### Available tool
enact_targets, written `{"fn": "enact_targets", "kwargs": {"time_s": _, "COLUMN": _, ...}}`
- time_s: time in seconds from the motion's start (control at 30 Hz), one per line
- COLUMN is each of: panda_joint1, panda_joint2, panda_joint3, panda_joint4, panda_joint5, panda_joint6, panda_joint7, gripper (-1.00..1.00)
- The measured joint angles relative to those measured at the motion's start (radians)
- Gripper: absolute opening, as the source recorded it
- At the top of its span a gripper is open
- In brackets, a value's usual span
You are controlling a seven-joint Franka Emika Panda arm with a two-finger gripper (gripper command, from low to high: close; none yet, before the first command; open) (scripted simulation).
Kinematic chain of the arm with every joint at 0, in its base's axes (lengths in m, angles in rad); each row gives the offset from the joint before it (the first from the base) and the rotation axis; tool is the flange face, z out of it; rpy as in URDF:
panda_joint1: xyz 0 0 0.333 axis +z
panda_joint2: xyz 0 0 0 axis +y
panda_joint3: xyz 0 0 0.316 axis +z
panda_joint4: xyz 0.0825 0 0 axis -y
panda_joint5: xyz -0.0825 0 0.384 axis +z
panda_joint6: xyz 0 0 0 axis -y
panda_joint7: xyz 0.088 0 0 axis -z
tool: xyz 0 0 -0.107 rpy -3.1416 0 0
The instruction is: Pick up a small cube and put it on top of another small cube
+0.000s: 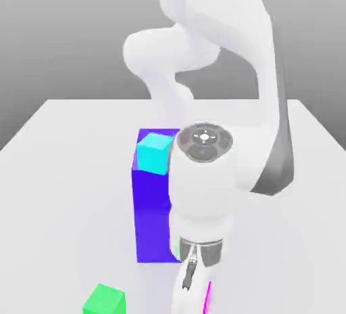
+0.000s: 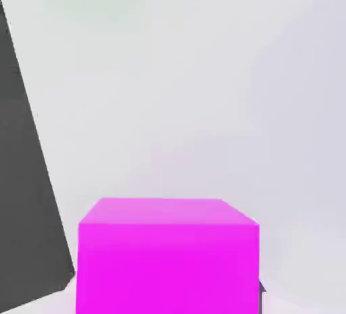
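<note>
The jaws (image 2: 167, 292) are clamped on the small magenta cube (image 2: 167, 265), in front of the blue-purple block (image 1: 152, 215) in the exterior view. The cyan cube (image 1: 153, 154) rests on top of the block. The green cube (image 1: 105, 300) sits on the tabletop (image 1: 61, 204), toward the exterior view's left.

Blue block (image 1: 151, 215) seemingly obstructs beside the hand (image 1: 191, 299).

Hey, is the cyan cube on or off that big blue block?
On. In the exterior view, the cyan cube sits atop the blue block, hiding part of its upper face.
</note>
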State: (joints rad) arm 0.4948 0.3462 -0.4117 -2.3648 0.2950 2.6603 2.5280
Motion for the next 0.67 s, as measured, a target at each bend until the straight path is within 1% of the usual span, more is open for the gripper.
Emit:
{"fn": "enact_targets", "kwargs": {"time_s": 0.23, "panda_joint1": -0.021, "panda_joint2": -0.049, "panda_joint3": -0.136, "panda_joint4": 0.009, "panda_joint5": -0.015, "panda_joint6": -0.087, "panda_joint7": 0.217, "gripper": -1.00}}
{"fn": "enact_targets", "kwargs": {"time_s": 0.4, "panda_joint1": -0.050, "panda_joint2": -0.074, "panda_joint3": -0.216, "panda_joint4": 0.021, "panda_joint5": -0.015, "panda_joint6": -0.116, "panda_joint7": 0.343, "gripper": -1.00}}
{"fn": "enact_targets", "kwargs": {"time_s": 0.47, "panda_joint1": -0.077, "panda_joint2": -0.034, "panda_joint3": -0.195, "panda_joint4": 0.028, "panda_joint5": 0.033, "panda_joint6": -0.086, "panda_joint7": 0.325, "gripper": -1.00}}
{"fn": "enact_targets", "kwargs": {"time_s": 0.57, "panda_joint1": -0.136, "panda_joint2": 0.057, "panda_joint3": -0.122, "panda_joint4": 0.040, "panda_joint5": 0.129, "panda_joint6": -0.019, "panda_joint7": 0.262, "gripper": -1.00}}
{"fn": "enact_targets", "kwargs": {"time_s": 0.6, "panda_joint1": -0.148, "panda_joint2": 0.074, "panda_joint3": -0.107, "panda_joint4": 0.042, "panda_joint5": 0.148, "panda_joint6": -0.006, "panda_joint7": 0.249, "gripper": 1.00}}
{"fn": "enact_targets", "kwargs": {"time_s": 0.67, "panda_joint1": -0.148, "panda_joint2": 0.074, "panda_joint3": -0.107, "panda_joint4": 0.042, "panda_joint5": 0.148, "panda_joint6": -0.006, "panda_joint7": 0.249, "gripper": 1.00}}
